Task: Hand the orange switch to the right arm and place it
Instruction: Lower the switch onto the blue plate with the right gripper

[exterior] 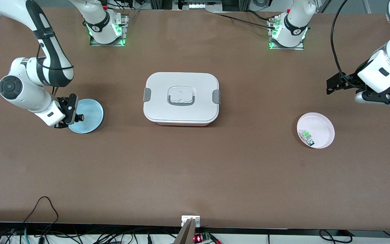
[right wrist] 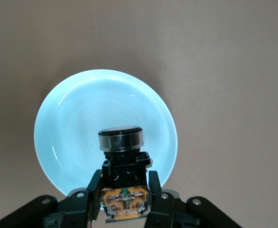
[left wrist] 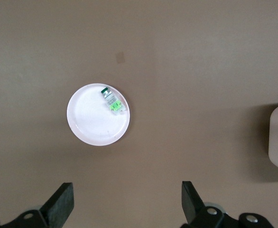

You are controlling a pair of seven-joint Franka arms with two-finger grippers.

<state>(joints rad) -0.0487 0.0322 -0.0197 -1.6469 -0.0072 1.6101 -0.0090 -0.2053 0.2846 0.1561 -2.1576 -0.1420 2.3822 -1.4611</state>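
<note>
Seemingly orange switch [right wrist: 124, 183] in right pincer [right wrist: 125, 190]

Left gripper [left wrist: 125, 209] agape, right gripper [right wrist: 125, 190] clamped.

— What do the things stand on?
— A big brown bench [exterior: 195, 176], flat and plain.
— What is along its near edge?
— Black cables [exterior: 42, 234] hang there in a bunch. Small green lights [exterior: 271, 44] glow by its top edge.
</note>
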